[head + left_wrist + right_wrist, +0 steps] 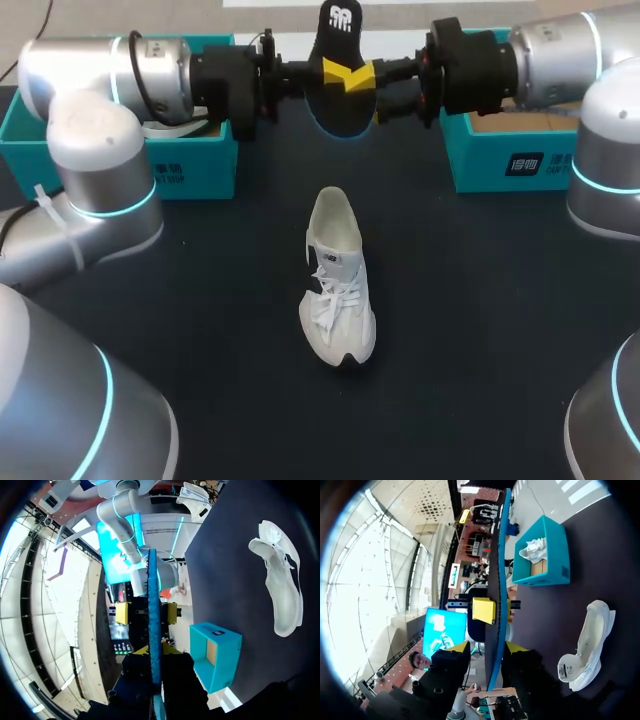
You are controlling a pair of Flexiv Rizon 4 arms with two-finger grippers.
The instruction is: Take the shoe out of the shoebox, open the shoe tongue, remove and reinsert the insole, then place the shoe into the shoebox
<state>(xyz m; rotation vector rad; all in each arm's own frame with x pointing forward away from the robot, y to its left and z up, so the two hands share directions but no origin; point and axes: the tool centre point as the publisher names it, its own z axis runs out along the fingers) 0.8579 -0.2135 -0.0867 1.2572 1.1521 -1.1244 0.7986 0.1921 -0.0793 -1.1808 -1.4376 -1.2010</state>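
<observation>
A black insole with a blue edge [340,40] hangs in the air at the table's far middle. My left gripper [345,78] is shut on it from the left, and the insole [154,605] stands edge-on between the left gripper's [155,652] pads. From the right, my right gripper [376,95] straddles the same insole [496,580]. The right gripper [489,647] is open, its fingers a little off each face. The white shoe [338,280] lies on the dark table below, laces up, also seen as the shoe [282,590] and the shoe [587,645].
A teal shoebox [190,165] at the back left holds another white shoe [535,547]. A second teal shoebox [510,160] stands at the back right, its cardboard inside showing [220,655]. Both arms cross in front of the boxes.
</observation>
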